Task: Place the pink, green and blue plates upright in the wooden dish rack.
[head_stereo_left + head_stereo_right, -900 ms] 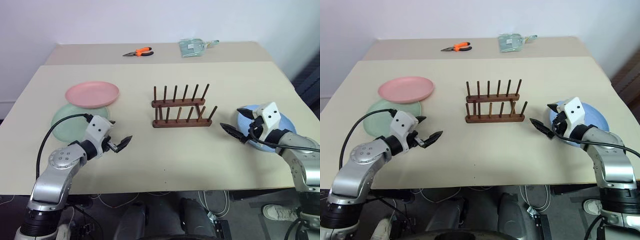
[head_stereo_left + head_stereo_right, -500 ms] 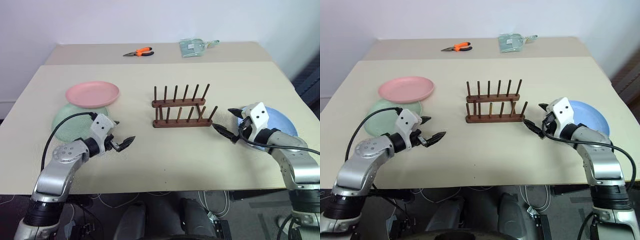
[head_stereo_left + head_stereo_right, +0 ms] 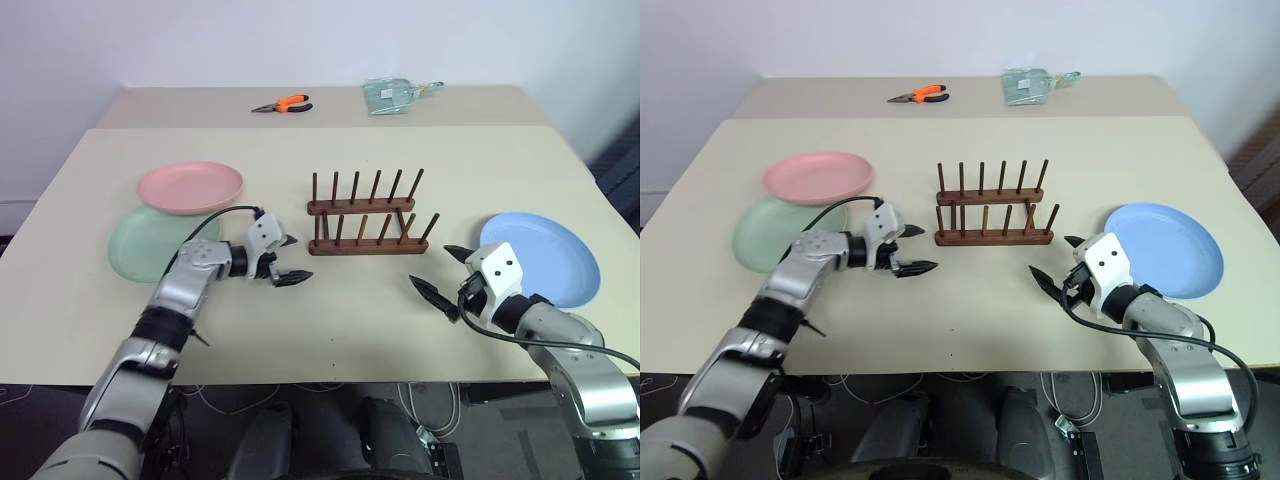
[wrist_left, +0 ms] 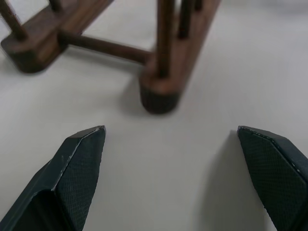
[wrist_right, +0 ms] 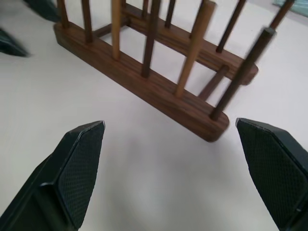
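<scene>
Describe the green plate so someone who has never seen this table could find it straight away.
Start at the dark-brown wooden dish rack mid-table and look towards the robot's left. Two round plates overlap there; the pale green plate lies flat underneath, nearer the robot, its far edge tucked under the pink plate.

bare table [image 3: 340, 320] between both arms, wooden dish rack [image 3: 362, 214] blocking centre

The left hand [image 3: 285, 262] reached inward with its black fingers [image 4: 79, 163] spread wide, apparently empty. The right hand [image 3: 442, 278] hung low, angled inward, fingers equally apart.
</scene>
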`<state>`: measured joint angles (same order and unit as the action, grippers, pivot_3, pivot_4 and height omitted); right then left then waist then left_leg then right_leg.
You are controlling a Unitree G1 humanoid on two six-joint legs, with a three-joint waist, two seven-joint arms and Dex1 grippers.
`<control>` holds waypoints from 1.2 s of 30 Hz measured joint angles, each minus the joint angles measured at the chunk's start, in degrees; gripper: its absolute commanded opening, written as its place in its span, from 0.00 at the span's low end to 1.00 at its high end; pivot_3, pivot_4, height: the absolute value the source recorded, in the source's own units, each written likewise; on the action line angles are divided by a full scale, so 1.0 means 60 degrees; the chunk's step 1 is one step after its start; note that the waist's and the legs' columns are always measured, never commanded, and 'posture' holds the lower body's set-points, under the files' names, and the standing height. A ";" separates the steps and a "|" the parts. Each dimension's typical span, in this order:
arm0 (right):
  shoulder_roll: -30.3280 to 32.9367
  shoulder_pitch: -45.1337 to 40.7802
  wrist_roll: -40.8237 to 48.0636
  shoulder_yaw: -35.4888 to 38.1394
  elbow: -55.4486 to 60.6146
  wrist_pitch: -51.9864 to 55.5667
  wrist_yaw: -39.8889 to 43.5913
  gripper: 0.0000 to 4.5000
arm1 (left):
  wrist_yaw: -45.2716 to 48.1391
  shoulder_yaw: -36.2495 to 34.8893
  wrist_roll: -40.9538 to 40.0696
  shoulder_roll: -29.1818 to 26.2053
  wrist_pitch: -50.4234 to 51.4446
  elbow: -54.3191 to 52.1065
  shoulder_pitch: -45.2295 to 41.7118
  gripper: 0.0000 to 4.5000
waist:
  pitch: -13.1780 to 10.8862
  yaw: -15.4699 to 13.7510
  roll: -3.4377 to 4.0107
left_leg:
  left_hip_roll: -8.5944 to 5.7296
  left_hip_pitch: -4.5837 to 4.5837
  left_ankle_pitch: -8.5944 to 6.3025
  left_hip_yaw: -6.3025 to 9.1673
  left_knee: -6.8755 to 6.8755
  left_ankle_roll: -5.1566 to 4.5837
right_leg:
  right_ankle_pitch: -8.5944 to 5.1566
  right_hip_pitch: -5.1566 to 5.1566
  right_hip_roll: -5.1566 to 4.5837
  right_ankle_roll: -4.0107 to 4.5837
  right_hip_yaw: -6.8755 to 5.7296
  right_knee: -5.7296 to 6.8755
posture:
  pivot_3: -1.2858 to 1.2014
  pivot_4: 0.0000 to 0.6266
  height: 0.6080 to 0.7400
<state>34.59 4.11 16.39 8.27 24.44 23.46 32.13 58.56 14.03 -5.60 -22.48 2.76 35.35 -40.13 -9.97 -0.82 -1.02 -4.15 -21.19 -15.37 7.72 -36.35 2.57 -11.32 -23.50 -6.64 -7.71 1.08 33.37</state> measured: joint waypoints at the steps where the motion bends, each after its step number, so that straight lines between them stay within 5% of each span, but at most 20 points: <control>1: -0.0008 0.0078 -0.0022 0.0022 0.0093 0.0005 -0.0090 1.00 | -0.0003 -0.0011 0.0030 0.0184 -0.0281 0.0520 -0.0245 0.80 | 0.0002 -0.0010 -0.0003 | -0.0001 0.0001 -0.0001 0.0002 -0.0003 -0.0001 | 0.0000 0.0005 -0.0001 -0.0001 -0.0001 -0.0002 | 0.52 0.24 1.00; 7: -0.0056 0.0287 -0.0120 0.0037 0.0225 -0.0004 -0.0367 1.00 | 0.0153 -0.0138 0.0101 0.0720 -0.1203 0.1627 -0.0602 0.17 | 0.0005 0.0021 -0.0003 | 0.0001 0.0008 -0.0001 0.0002 -0.0001 -0.0003 | -0.0005 0.0007 0.0000 -0.0010 -0.0002 0.0004 | 0.52 0.24 1.00; 20: 0.1244 0.1310 0.0150 0.0858 0.0208 0.0152 0.1155 1.00 | 0.2592 0.0074 0.0046 -0.0800 -0.1264 -0.1223 0.1044 0.16 | 0.0007 0.0042 0.0000 | 0.0006 0.0014 -0.0005 0.0002 0.0009 -0.0009 | -0.0006 0.0008 0.0002 -0.0006 0.0000 0.0006 | 0.52 0.24 1.00; 26: 0.1532 0.1585 0.0256 0.1042 0.0214 0.0264 0.1543 1.00 | 0.3035 0.0157 -0.0091 -0.0947 -0.0748 -0.1888 0.1350 0.83 | 0.0007 0.0015 0.0000 | 0.0006 0.0010 -0.0005 0.0002 0.0001 -0.0010 | -0.0011 0.0010 0.0001 -0.0010 0.0000 0.0006 | 0.52 0.24 1.00; 28: 0.1537 0.1584 0.0271 0.1041 0.0214 0.0288 0.1597 0.88 | 0.2663 0.0142 0.0020 -0.0947 -0.0759 -0.1883 0.1351 1.00 | 0.0007 0.0018 0.0000 | 0.0007 0.0011 -0.0005 0.0003 0.0001 -0.0009 | -0.0017 0.0010 0.0000 -0.0022 0.0000 0.0006 | 0.52 0.24 1.00; 30: 0.1553 0.1580 0.0332 0.1018 0.0272 0.0405 0.1703 0.70 | 0.2362 0.0085 0.0023 -0.1024 -0.0700 -0.1964 0.1440 0.97 | 0.0008 0.0018 0.0001 | 0.0007 0.0014 -0.0005 0.0003 0.0002 -0.0010 | -0.0027 0.0010 0.0000 -0.0037 0.0001 0.0007 | 0.52 0.24 1.00; 36: 0.1508 0.1678 0.0453 0.0431 0.1045 0.0740 0.1835 0.01 | 0.1958 -0.0624 -0.0660 -0.2139 0.1196 -0.4510 0.3294 0.38 | 0.0027 0.0289 0.0013 | 0.0036 0.0058 -0.0009 -0.0006 0.0042 -0.0010 | -0.0052 0.0014 0.0011 -0.0008 0.0006 0.0023 | 0.52 0.24 1.00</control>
<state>43.64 14.18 19.10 10.86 30.71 27.90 43.13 70.30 10.29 -9.56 -35.32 9.93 8.29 -20.37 -9.81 0.91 -0.94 -3.94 -20.85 -15.42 7.68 -36.10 2.51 -11.64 -23.41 -6.57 -7.75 1.12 33.51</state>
